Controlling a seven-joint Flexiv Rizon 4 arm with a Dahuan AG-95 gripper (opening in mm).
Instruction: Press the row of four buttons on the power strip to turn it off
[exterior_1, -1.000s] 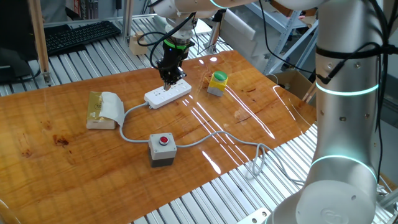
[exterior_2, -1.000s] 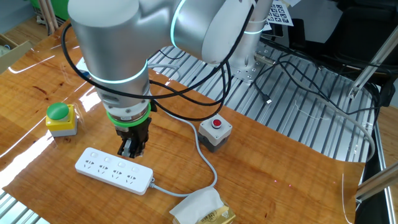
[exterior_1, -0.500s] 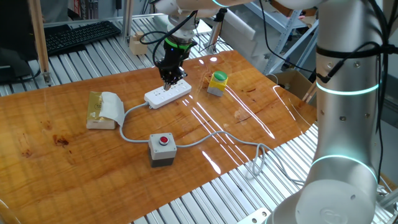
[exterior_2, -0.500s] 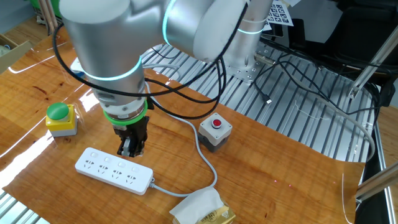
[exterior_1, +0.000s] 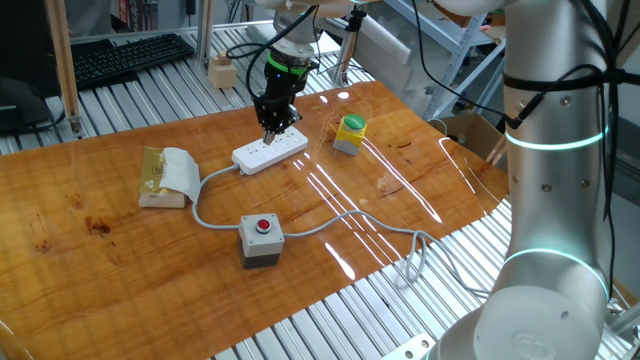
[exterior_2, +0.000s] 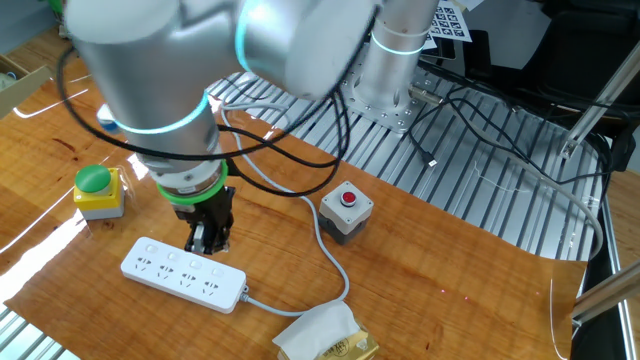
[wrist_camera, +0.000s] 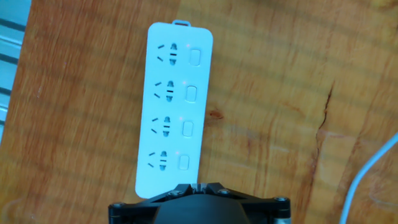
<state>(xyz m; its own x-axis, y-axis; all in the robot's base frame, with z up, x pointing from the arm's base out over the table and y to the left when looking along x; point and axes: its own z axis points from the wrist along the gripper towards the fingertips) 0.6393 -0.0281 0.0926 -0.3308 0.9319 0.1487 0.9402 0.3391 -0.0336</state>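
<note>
With jaws together, the gripper (wrist_camera: 198, 186) hangs over one end of the power strip (wrist_camera: 174, 106), whose four buttons (wrist_camera: 188, 109) run straight ahead.

The power strip (wrist_camera: 175, 109) is a long, flat white bar lying flat on the table, stretching straight away from the gripper (wrist_camera: 198, 186) in the hand view. The four buttons (wrist_camera: 189, 92) are small rounded rectangles in one row along its right edge, one beside each socket.
</note>
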